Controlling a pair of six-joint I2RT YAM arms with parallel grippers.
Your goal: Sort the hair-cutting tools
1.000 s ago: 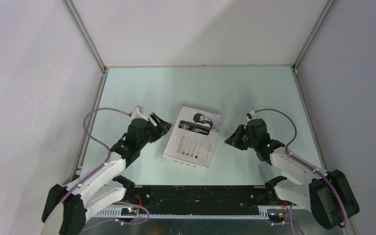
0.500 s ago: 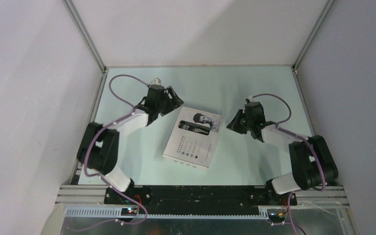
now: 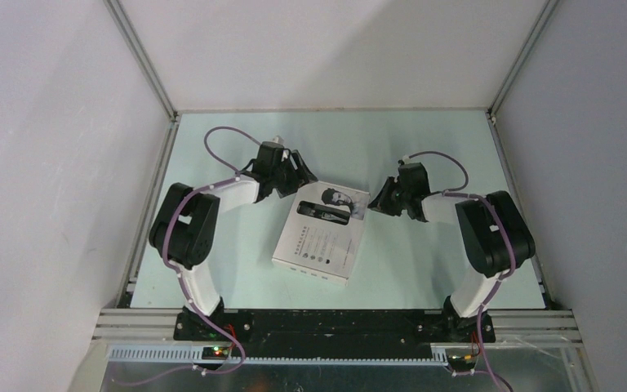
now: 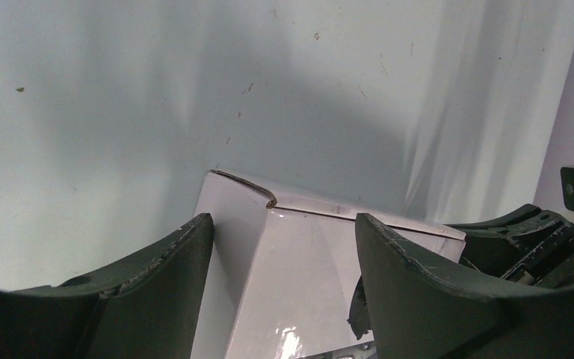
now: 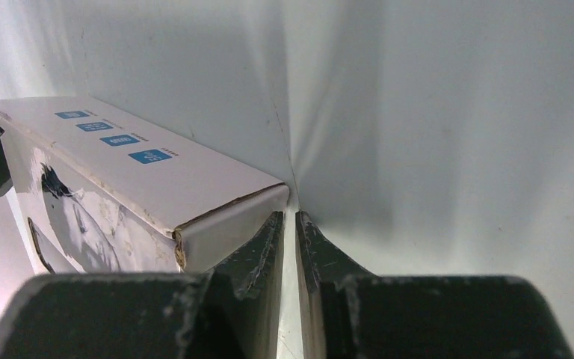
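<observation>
Pale green bench (image 3: 237,147) inside white walls carries a white box (image 3: 314,245). Its lid shows a printed man's face (image 3: 339,198), a slim dark clipper shape (image 3: 324,215) (print or real tool, I cannot tell) and text too small to read. Only the right wrist view shows four blue labels (image 5: 119,140) on the box's side, also unreadable. The left end effector (image 3: 300,170) stands apart, with the box's far left corner between its fingers. The right end effector (image 3: 377,204) — all but together, gripping nothing — sits just beside the far right corner.

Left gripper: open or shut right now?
Open. The left gripper has its fingers wide apart in the wrist view, with the corner of the box showing between them.
</observation>
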